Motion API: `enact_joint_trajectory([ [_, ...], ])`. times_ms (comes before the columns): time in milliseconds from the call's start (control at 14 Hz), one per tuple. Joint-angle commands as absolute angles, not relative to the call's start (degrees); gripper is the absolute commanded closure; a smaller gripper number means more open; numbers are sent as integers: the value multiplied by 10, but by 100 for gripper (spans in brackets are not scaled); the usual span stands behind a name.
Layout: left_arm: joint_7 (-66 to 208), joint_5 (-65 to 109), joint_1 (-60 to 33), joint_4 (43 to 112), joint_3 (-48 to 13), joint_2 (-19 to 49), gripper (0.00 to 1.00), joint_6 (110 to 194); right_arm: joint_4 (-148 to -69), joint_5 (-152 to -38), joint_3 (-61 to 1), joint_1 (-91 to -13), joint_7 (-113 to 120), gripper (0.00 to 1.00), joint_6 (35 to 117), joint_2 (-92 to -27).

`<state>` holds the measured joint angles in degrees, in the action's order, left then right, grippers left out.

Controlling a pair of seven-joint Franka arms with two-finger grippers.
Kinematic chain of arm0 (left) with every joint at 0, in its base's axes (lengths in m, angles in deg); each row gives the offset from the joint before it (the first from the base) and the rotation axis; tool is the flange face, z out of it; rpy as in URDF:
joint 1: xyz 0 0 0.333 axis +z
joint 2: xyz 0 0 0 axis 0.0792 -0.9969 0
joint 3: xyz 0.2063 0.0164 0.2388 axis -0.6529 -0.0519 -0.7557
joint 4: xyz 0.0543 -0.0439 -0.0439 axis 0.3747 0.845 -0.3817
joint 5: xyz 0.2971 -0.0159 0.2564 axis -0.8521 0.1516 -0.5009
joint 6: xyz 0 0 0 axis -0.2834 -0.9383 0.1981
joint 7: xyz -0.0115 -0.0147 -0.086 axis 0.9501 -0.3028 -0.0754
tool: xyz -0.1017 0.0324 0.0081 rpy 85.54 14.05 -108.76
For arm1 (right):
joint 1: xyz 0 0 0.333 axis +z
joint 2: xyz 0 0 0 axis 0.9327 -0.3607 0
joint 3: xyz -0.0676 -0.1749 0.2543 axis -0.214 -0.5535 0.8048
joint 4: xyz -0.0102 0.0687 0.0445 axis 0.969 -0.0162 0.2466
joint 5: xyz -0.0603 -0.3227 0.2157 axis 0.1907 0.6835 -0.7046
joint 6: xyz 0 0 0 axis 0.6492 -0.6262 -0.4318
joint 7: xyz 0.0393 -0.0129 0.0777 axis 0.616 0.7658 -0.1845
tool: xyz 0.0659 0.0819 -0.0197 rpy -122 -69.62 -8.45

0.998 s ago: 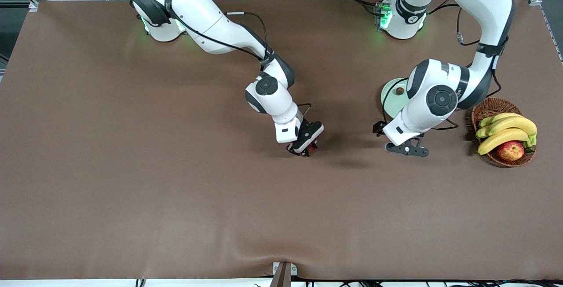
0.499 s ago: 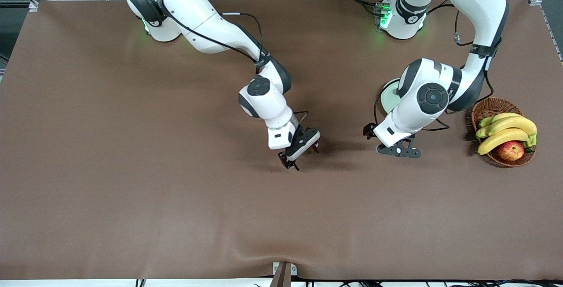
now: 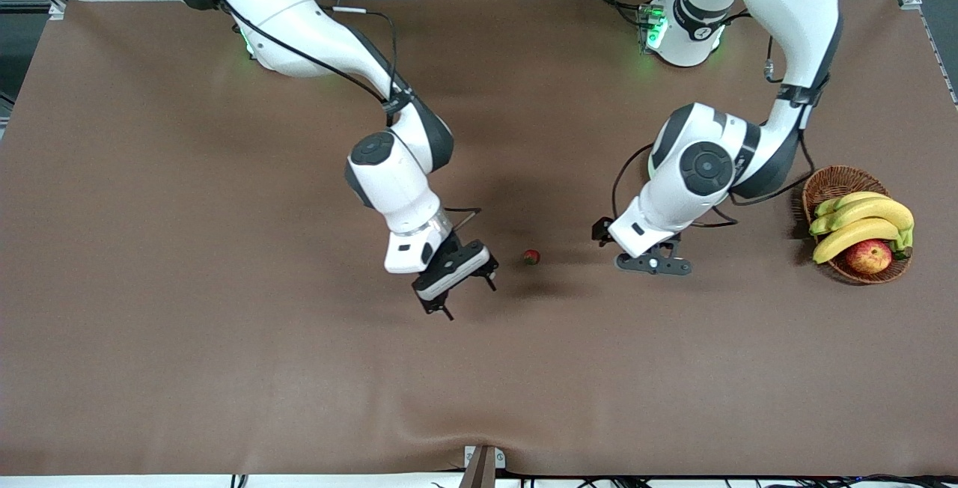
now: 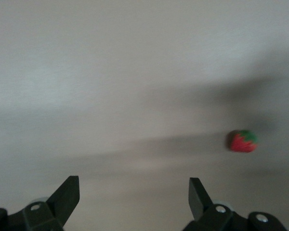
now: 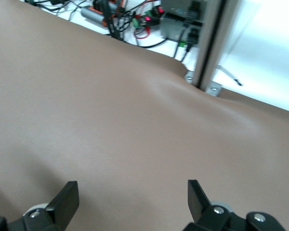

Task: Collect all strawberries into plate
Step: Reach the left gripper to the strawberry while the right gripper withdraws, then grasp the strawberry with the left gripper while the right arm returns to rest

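- One strawberry point(image 3: 531, 257) lying loose on the brown table point(image 3: 224, 368), about mid-table and well in from every edge, between the two grippers; red body, green cap, touched by nothing.
- Seen also from the left wrist camera point(image 4: 243, 141), off to one side of the fingers and not between them, so not yet lined up for a pick.
- Probably parked mid-table as a hand-off spot, within the left arm's reach and on the way toward the plate; a judgement only.
- Left gripper point(image 3: 653, 264) just beside the berry toward the left arm's end of the table, high over the cloth, jaws spread wide and empty; fingertips point(image 4: 67, 191) well apart, ready to straddle something small.
- Right gripper point(image 3: 455, 287) beside the berry toward the right arm's end, over bare cloth slightly nearer the front edge, jaws wide and empty; nothing between its fingers point(image 5: 66, 196) but tablecloth, with the front edge's bracket and cables in the wrist view.
- Plate almost wholly hidden under the left arm's elbow; no more than a pale sliver possibly showing, contents impossible to tell.
- Other two strawberries not in sight.
- Wicker basket point(image 3: 831, 185) near the edge at the left arm's end, holding bananas point(image 3: 861, 218) and an apple point(image 3: 868, 256); no part of the job.
- Next step, by judgement: left gripper centring over the berry, then closing gently, the fruit being small and apt to roll.
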<state>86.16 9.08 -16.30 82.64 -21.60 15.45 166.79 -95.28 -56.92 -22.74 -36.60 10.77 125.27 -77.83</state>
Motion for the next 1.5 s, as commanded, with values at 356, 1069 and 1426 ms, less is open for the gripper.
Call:
enact_joint_trajectory([
  [356, 934, 84, -229, 696, -217, 27, 0, 1701, -1087, -568, -218, -465, 96, 0, 1155, -628],
  [1069, 958, 80, -284, 691, -225, -30, 19, 1784, -1088, -569, -218, -592, 53, 0, 987, -596],
  [1426, 955, 78, -286, 696, -226, -39, 23, 1788, -1091, -569, -218, -656, 53, 0, 877, -561],
])
